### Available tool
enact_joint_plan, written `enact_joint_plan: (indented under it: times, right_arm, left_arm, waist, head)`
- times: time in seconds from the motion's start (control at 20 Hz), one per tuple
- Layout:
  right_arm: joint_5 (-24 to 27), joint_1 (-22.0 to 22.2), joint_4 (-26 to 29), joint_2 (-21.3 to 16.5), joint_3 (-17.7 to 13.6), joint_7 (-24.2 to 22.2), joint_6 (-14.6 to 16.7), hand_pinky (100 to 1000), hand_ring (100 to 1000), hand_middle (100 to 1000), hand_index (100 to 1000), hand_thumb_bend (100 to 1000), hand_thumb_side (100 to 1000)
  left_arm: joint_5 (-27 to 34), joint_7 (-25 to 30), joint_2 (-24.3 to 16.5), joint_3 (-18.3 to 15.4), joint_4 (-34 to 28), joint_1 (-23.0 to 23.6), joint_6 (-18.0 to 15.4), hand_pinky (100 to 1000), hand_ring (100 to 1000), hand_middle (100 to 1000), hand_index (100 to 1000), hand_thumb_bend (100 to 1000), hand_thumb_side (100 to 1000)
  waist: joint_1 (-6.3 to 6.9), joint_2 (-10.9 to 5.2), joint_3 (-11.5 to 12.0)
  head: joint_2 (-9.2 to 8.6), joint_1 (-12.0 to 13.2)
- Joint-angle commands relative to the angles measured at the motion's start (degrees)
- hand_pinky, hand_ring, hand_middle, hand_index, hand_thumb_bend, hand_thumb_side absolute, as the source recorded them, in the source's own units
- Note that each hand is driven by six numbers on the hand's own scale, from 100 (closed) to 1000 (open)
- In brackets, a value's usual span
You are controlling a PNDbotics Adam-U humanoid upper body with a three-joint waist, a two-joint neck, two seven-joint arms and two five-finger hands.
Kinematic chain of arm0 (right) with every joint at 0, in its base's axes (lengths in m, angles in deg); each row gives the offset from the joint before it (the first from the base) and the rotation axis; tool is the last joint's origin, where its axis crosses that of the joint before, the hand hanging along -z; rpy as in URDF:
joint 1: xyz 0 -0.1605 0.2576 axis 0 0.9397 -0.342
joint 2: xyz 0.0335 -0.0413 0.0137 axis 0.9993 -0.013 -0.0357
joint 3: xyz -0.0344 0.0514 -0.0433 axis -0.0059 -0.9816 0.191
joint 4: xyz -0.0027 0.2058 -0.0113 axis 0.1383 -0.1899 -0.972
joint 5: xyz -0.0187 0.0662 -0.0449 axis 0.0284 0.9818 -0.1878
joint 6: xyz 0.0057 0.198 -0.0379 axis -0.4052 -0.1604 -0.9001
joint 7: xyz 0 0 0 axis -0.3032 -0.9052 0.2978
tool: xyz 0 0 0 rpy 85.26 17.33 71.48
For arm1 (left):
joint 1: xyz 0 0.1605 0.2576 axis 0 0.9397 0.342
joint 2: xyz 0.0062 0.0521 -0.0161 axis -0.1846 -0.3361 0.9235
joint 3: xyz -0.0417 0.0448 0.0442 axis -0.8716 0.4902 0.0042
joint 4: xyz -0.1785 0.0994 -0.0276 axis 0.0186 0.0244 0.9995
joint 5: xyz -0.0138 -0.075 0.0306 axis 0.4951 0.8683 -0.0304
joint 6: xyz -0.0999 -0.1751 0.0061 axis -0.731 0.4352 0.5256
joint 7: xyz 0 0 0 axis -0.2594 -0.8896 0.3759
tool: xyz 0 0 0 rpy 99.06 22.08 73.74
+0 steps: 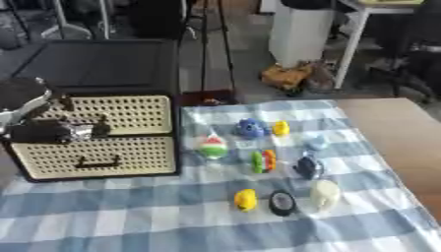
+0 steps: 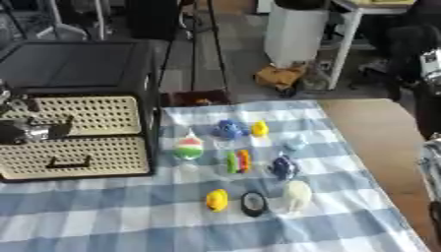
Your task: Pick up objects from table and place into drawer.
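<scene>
While the toys all lay on the checked cloth of the desk, the job stood at its very first step, getting a drawer open, and the left robot hand was right at the front of the drawer unit at the left. It sat across the seam between the upper drawer and the lower drawer, dark fingers apparently curled at the upper handle, though whether they actually gripped it could not be told. Both drawers looked shut. The next move, by my reading, called for a straight pull toward the near edge. Waiting to the right were a blue toy, a yellow duck, a black ring and a cream figure. The right robot hand was just in sight at the right edge.
</scene>
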Motion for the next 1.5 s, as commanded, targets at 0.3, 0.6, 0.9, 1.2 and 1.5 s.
enact_joint_plan:
  times: [0.3, 0.6, 0.9, 1.2, 1.5]
  right_arm:
    - [0.19, -0.63, 0.16, -0.99, -0.42, -0.21, 0.23, 104, 316, 347, 714, 271, 820]
    - [0.25, -0.63, 0.15, -0.93, -0.41, -0.28, 0.24, 104, 316, 347, 714, 270, 820]
    - [0.3, -0.6, 0.2, -0.84, -0.43, -0.34, 0.2, 104, 316, 347, 714, 270, 819]
    - [0.31, -0.57, 0.19, -0.81, -0.45, -0.38, 0.18, 104, 316, 347, 715, 268, 819]
    - [0.31, -0.54, 0.19, -0.79, -0.51, -0.38, 0.16, 104, 316, 347, 715, 267, 816]
  left_arm:
    - [-0.02, -1.68, 0.55, 0.57, 2.0, -1.94, -0.48, 100, 100, 100, 748, 758, 1000]
    - [-0.51, -1.5, 1.47, 1.68, 3.59, -2.27, -1.08, 100, 100, 100, 741, 766, 1000]
    - [-1.99, -0.6, 2.03, 2.82, 5.31, -2.22, -1.53, 100, 100, 100, 725, 795, 1000]
    - [-2.75, -0.62, 2.42, 3.25, 6.45, -1.9, -1.62, 100, 100, 100, 658, 819, 1000]
    - [-3.18, -1.34, 2.26, 2.73, 5.45, -0.92, -1.06, 100, 100, 100, 558, 814, 1000]
  waist:
    - [-0.01, -0.62, 0.0]
    - [-0.05, -0.56, -0.13]
    - [0.01, -0.54, -0.11]
    - [-0.01, -0.54, -0.1]
    - [0.0, -0.55, 0.08]
  head:
    - [0.21, 0.35]
    - [0.26, 0.26]
    - [0.34, -0.07]
    - [0.35, -0.21]
    - [0.35, -0.42]
